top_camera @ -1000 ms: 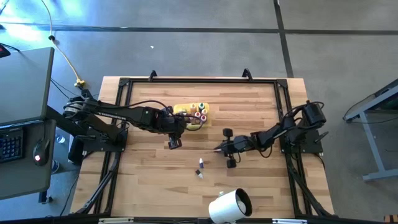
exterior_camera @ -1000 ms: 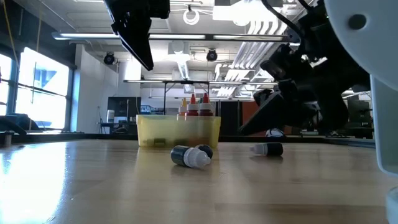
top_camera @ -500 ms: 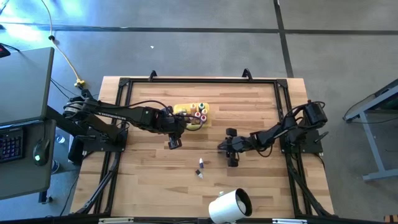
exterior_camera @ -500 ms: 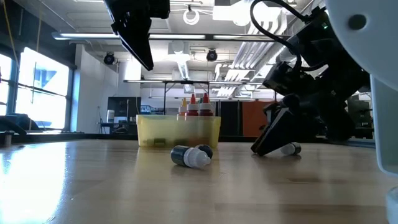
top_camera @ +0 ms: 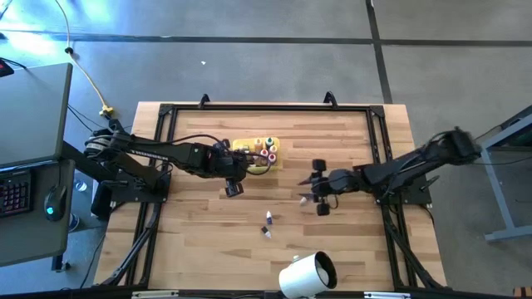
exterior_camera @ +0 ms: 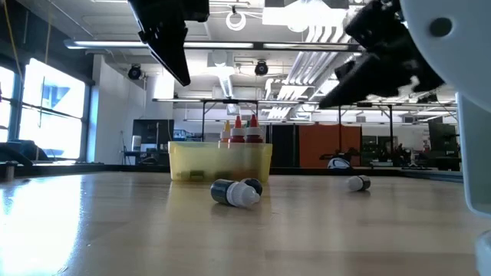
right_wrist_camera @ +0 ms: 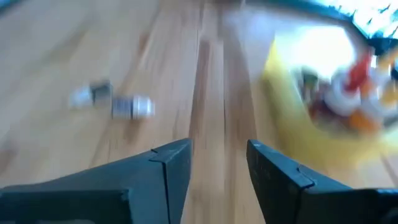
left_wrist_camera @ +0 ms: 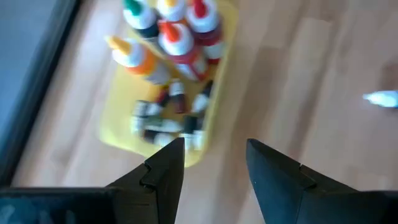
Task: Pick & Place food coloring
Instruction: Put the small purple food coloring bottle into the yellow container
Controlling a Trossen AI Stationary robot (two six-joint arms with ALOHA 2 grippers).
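Looking down, two loose food coloring bottles (top_camera: 268, 224) are being left mid-table, apart from both grippers; more are being kept in the yellow tray (top_camera: 247, 148). The right gripper (top_camera: 316, 188), empty and parted, has been pulled back since a second ago. Low down, a bottle (exterior_camera: 357, 183) is lying released. The left gripper (left_wrist_camera: 211, 163) is being held open, empty, by the tray.
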